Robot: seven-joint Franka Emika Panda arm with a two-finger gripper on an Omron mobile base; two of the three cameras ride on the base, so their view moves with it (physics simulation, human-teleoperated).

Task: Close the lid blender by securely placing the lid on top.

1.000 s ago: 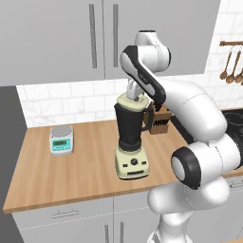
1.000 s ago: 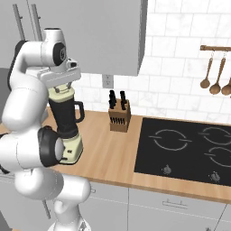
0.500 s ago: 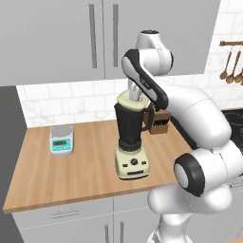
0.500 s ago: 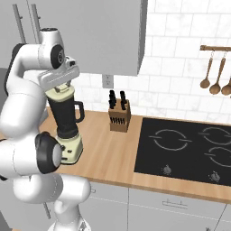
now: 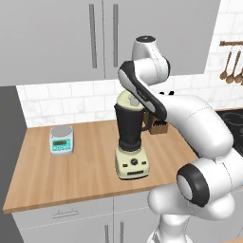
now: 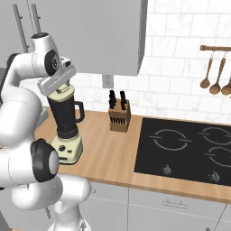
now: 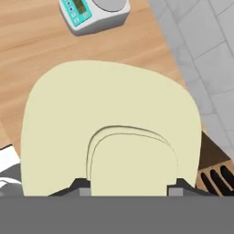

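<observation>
The pale cream lid (image 5: 124, 100) (image 6: 63, 94) lies on the top of the dark tapered blender (image 5: 130, 128) (image 6: 65, 119), which stands on its cream base on the wooden counter. In the hand view the lid (image 7: 114, 105) spreads wide, with its raised knob low in the middle. My gripper (image 7: 128, 185) (image 5: 132, 98) (image 6: 59, 89) comes down from above. Its two finger tips press against either side of the knob, so it is shut on the lid. The jar's rim is hidden under the lid.
A grey-and-teal kitchen scale (image 5: 61, 140) (image 7: 93, 11) sits on the counter left of the blender. A knife block (image 6: 119, 118) (image 5: 159, 127) stands behind it to the right, before the black cooktop (image 6: 185, 149). Wall cabinets hang close overhead, and wooden utensils (image 6: 216, 74) hang at the far right.
The lid has turned slightly on the jar's top and the hand has turned a little. The blender has not moved.
</observation>
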